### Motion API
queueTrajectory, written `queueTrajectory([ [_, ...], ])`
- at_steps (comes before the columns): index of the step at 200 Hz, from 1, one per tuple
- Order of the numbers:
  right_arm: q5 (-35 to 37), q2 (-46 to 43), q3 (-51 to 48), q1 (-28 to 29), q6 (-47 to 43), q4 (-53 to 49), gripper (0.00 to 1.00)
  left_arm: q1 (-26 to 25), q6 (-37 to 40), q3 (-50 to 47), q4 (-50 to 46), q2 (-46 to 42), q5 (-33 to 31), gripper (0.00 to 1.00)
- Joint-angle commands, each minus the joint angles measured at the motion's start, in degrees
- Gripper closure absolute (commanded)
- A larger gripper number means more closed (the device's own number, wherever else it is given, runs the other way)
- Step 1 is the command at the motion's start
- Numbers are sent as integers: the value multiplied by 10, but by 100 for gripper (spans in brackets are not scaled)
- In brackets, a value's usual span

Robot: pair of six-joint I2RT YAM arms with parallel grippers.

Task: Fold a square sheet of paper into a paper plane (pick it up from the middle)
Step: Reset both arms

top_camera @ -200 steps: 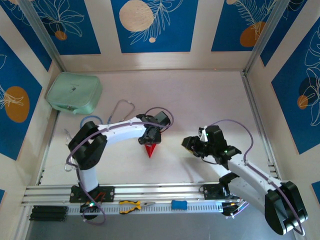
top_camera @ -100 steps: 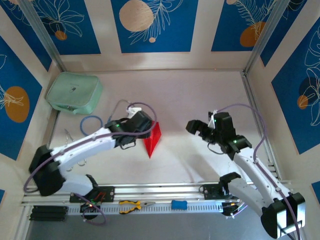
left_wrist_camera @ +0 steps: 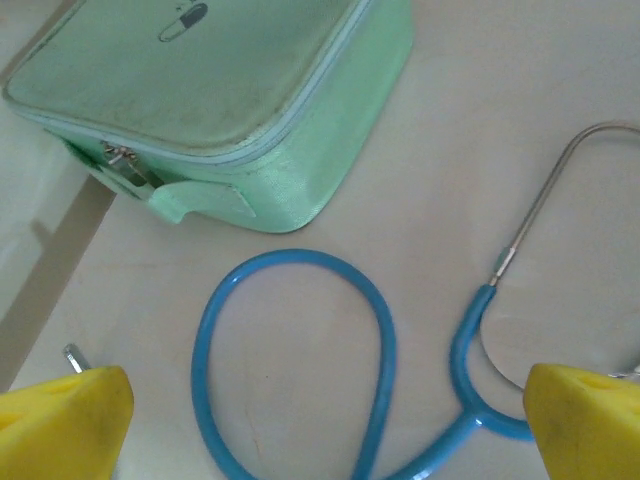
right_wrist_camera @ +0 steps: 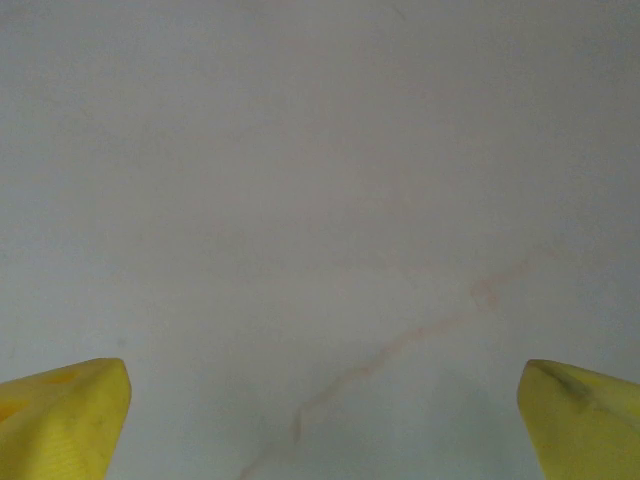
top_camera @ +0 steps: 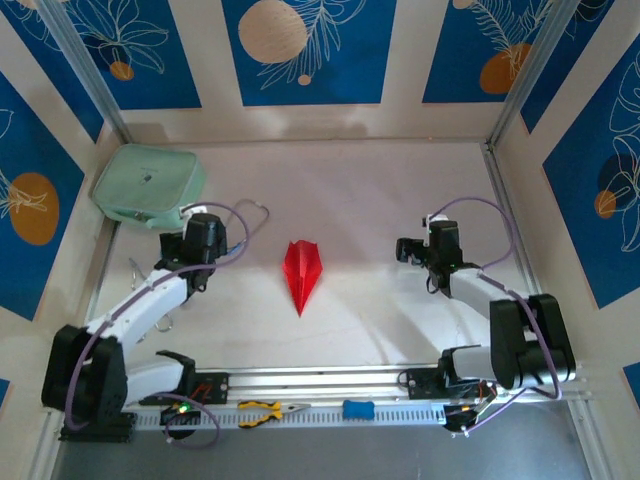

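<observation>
The paper plane [top_camera: 303, 274] lay folded at the centre of the frame, well apart from both pincers.
The table [top_camera: 380, 190] carried a mint-green pouch [top_camera: 148, 186] at upper left, with a blue stethoscope [left_wrist_camera: 300, 260] just beside it. The left pincer [left_wrist_camera: 320, 425] hung over that tubing, jaws wide apart; the right pincer [right_wrist_camera: 320, 415] hung over bare table, jaws likewise apart. The red dart looked light, thin and easily crushed, so a gentle pinch along its centre crease, mid-length, seemed safest.
</observation>
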Motion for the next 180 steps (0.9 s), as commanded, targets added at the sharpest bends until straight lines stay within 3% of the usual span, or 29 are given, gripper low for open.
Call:
queueTrajectory([
  [1, -100, 7, -31, -11, -61, 227, 1, 21, 79, -35, 163, 41, 45, 0],
  [34, -145, 11, -35, -16, -81, 241, 1, 31, 115, -87, 367, 121, 113, 0],
  [41, -153, 13, -36, -18, -87, 248, 0, 31, 125, -77, 357, 130, 117, 0],
  [59, -154, 70, -79, -34, -78, 389, 1, 36, 157, -94, 401, 133, 132, 0],
  [73, -176, 109, -67, -54, -62, 401, 0, 49, 177, -145, 526, 134, 145, 0],
  [82, -191, 107, -49, -57, -65, 357, 0, 67, 160, -168, 576, 148, 166, 1],
  [100, -176, 111, -35, -70, -41, 339, 1, 92, 154, -204, 729, 226, 212, 1],
  [121, -137, 110, -25, -65, -33, 316, 1, 126, 113, -150, 575, 200, 243, 0],
  [180, -132, 109, -29, -62, -35, 324, 1, 127, 116, -160, 597, 201, 250, 0],
])
